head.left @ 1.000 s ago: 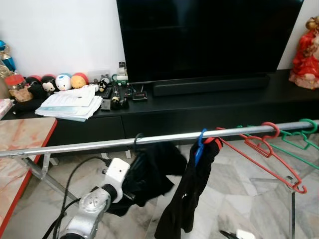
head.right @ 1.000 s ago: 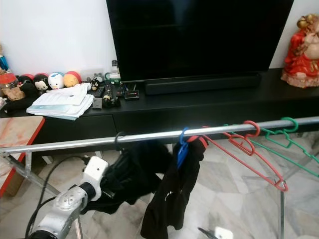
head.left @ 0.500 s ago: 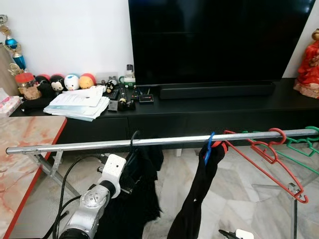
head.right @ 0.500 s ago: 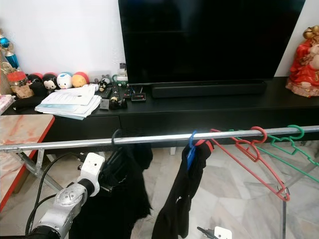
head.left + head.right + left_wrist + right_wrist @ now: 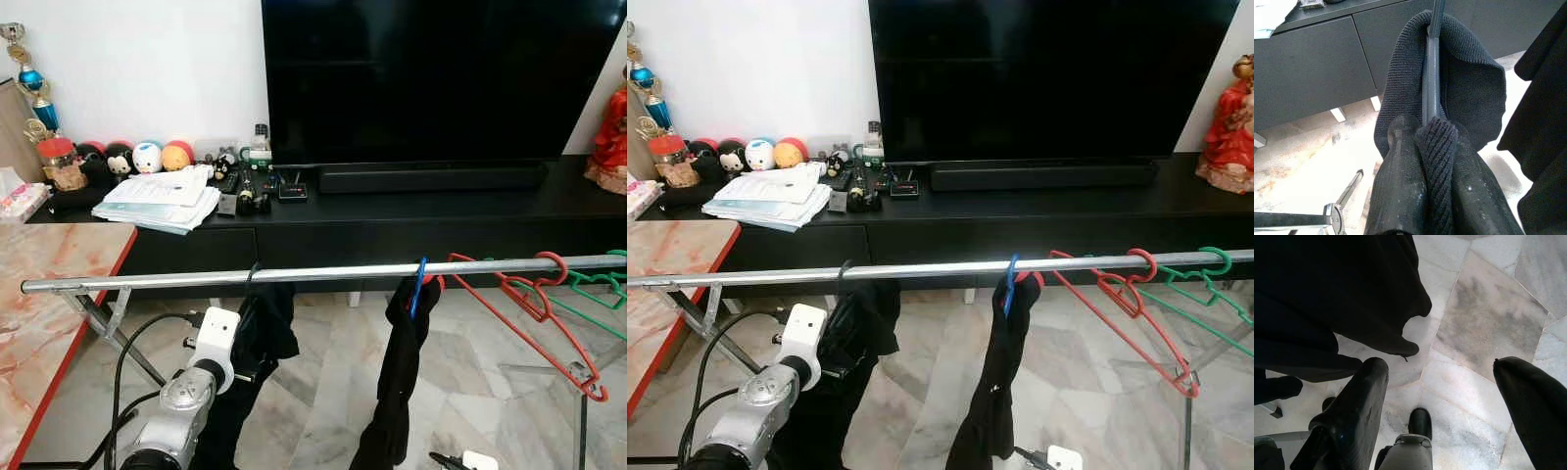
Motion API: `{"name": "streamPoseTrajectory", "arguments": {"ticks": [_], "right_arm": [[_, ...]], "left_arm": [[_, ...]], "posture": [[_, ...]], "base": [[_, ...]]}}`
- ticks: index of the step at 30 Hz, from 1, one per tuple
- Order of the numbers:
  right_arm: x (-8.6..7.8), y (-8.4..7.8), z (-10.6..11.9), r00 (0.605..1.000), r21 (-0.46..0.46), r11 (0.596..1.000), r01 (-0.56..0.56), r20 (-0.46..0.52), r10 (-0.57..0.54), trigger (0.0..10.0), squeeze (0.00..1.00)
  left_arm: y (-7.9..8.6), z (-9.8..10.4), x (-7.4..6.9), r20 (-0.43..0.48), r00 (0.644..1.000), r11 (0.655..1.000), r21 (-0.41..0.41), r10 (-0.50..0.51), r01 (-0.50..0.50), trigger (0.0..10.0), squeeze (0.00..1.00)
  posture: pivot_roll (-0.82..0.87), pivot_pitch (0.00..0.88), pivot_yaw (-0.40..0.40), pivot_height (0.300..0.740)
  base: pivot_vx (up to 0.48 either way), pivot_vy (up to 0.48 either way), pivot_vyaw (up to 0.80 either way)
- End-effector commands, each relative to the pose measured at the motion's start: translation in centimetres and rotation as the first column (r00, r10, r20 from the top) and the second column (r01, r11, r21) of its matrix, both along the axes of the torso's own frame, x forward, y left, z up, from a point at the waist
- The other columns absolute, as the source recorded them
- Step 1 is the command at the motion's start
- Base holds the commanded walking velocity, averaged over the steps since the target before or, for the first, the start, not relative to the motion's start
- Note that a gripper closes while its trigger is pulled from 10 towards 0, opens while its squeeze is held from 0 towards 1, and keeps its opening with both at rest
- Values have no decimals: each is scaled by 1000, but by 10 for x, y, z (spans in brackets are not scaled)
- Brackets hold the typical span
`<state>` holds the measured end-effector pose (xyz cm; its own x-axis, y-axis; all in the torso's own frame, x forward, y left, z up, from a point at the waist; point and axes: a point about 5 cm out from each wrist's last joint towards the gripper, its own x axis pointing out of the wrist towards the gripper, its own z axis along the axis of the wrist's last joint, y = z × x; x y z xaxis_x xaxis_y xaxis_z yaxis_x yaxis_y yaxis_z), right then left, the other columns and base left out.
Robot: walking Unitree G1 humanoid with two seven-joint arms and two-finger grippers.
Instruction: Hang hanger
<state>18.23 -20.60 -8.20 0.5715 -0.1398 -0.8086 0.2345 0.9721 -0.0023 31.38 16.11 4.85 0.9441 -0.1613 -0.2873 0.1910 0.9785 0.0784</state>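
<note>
A silver rail (image 5: pixel 333 272) crosses in front of me. A dark hanger's hook (image 5: pixel 253 275) sits over it, carrying a black knit garment (image 5: pixel 263 328) that hangs straight down. My left gripper (image 5: pixel 1432 129) is shut on that garment and the hanger's bar (image 5: pixel 1431 73) just below the rail; its white wrist (image 5: pixel 217 338) shows beside the cloth. Farther right, a blue hanger (image 5: pixel 418 285) holds a second black garment (image 5: pixel 397 382). A red hanger (image 5: pixel 519 311) and a green hanger (image 5: pixel 588 290) hang bare. My right gripper (image 5: pixel 1440 367) is open, low over the marble floor.
Behind the rail stands a black TV console (image 5: pixel 411 220) with a large TV (image 5: pixel 431 78), papers (image 5: pixel 162 196) and small toys (image 5: pixel 147 157). A marble table with a red edge (image 5: pixel 59 304) is on my left. The rack's legs (image 5: pixel 108 318) and a black cable (image 5: pixel 137 338) are near my left arm.
The black garment, bunched and swung out to the right before, now hangs straight down under the rail. The left gripper keeps its hold. The camera has shifted.
</note>
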Motion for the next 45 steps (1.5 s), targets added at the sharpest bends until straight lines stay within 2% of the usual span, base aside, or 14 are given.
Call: {"name": "streamPoseTrajectory", "arguments": {"ticks": [1,2,3,4,5,19,26,33,39,40,41,42,43,45], "right_arm": [[0,1,0,1000,4,1000,-8,-6,8,10000,0],[0,1,0,1000,5,1000,-8,-6,8,10000,0],[0,1,0,1000,6,1000,-8,-6,8,10000,0],[0,1,0,1000,6,1000,-7,-6,7,10000,0],[0,1,0,1000,7,1000,-7,-5,7,10000,0],[-2,2,-1,1000,7,1000,-6,-8,7,10000,0],[-1,1,-1,1000,1,1000,-21,-5,21,10000,0],[-3,4,-2,1000,10,1000,10,3,-10,10000,0],[-4,8,-3,1000,19,1000,25,7,-25,10000,0],[-4,10,-3,1000,22,999,24,6,-24,10000,0],[-4,10,-3,1000,22,999,24,6,-24,10000,0],[-4,11,-3,1000,23,1000,19,6,-19,10000,0],[-4,11,-3,1000,22,1000,10,3,-10,10000,0],[-4,12,-3,1000,19,1000,2,1,-2,10000,0]], "left_arm": [[5,-6,-4,-34,999,1000,25,16,-16,10000,0],[5,-6,-4,-33,999,1000,24,17,-16,10000,0],[4,-4,-5,-19,1000,1000,19,9,-8,10000,137],[4,-4,-5,-13,1000,1000,17,6,-6,10000,137],[3,-4,-6,-7,1000,1000,11,6,-6,10000,1000],[-1,-4,-14,22,1000,999,-32,4,-3,10000,1000],[-3,5,-20,97,995,995,-98,14,-4,10000,1000],[7,16,-33,187,981,988,-150,51,-23,10000,1000],[18,25,-40,242,967,987,-153,81,-44,10000,1000],[20,25,-44,248,966,987,-157,74,-36,10000,843],[20,25,-44,248,966,987,-157,74,-36,10000,843],[22,23,-48,245,967,987,-156,64,-26,10000,227],[25,16,-56,225,973,989,-144,43,-10,10000,0],[30,10,-63,204,978,992,-125,46,-20,10000,0]], "posture": [[18,4,11,740],[18,4,11,740],[19,0,16,740],[19,0,16,740],[19,0,16,740],[15,0,23,740],[12,0,17,740],[-8,0,67,740],[9,0,74,740],[17,0,72,740],[17,0,72,740],[20,0,70,740],[28,0,67,740],[26,0,62,740]], "base": [[0,0,0],[0,0,0],[0,0,0],[0,0,0],[0,0,0],[0,0,0],[0,0,0],[0,0,0],[0,0,0],[0,0,0],[0,0,0],[0,0,0],[0,0,0],[0,0,0]]}}
